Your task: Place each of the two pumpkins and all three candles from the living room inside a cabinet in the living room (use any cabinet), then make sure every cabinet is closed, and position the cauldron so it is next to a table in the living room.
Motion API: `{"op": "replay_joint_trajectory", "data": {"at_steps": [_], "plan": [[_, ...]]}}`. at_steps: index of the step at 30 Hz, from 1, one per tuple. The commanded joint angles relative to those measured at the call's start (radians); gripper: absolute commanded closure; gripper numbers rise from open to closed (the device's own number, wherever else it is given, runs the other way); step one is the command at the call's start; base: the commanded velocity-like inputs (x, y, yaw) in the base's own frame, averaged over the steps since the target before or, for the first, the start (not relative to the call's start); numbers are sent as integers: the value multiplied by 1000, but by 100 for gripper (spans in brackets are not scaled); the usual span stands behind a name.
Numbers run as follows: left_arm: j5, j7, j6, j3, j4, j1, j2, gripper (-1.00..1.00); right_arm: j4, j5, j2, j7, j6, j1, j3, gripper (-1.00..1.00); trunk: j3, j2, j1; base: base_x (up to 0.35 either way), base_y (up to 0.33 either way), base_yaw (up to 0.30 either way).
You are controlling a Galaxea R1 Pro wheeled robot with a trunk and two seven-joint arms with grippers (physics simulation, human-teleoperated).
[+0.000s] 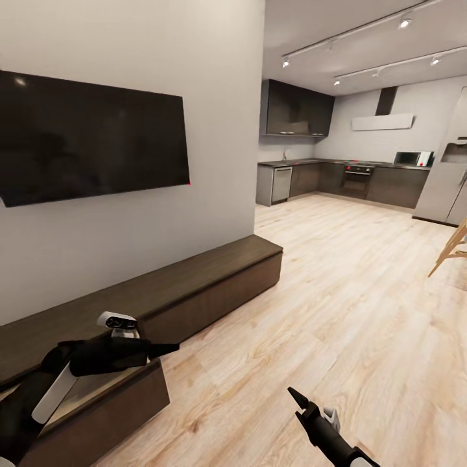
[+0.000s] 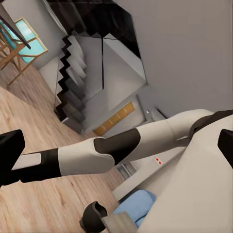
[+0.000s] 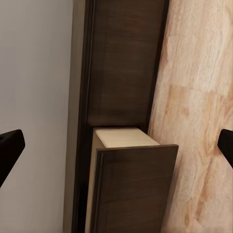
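**One drawer open, both arms held clear of it**

We start with the cabinet (image 1: 194,285), the long low dark brown unit that runs along the foot of the wall under the television (image 1: 91,139). One of its pull-out fronts, the open drawer (image 1: 97,402), stands out over the wooden floor (image 1: 337,311) at the cabinet's near end, and the right wrist view shows its pale beige inside (image 3: 124,137) from above. What we can see of that inside is bare; the rest is hidden behind the front panel and our left arm, so we cannot say whether anything lies in it. We judge the drawer is left out because it is meant to take the pumpkins and candles, and it has to be pushed in before the task can count as done.

Our left end effector (image 1: 170,349) hangs over the open drawer's far edge, its dark fingers pointing along the cabinet front. Its wrist camera looks back at our own white body and a staircase, so we cannot tell whether it is released or clenched.

Our right end effector (image 1: 297,397) is held low over the floor, well apart from the cabinet. In its wrist view the two dark fingertips (image 3: 9,145) sit at opposite sides with nothing between them, so it is released and carries nothing.

Beyond the cabinet's far end, the floor runs on to a kitchen (image 1: 350,175).
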Motion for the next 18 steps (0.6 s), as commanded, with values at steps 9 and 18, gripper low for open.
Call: {"op": "replay_joint_trajectory", "data": {"at_steps": [9, 18], "plan": [[0, -4, 11, 0, 0, -1, 1, -100, 0, -10, -1, 2, 9, -1, 4, -100, -1, 0, 0, 0, 31, 0], [1, -4, 11, 8, 0, -1, 5, -100, 0, -11, -4, -6, 7, -1, 4, -100, -7, -14, 8, 0, 0, 0]]}}
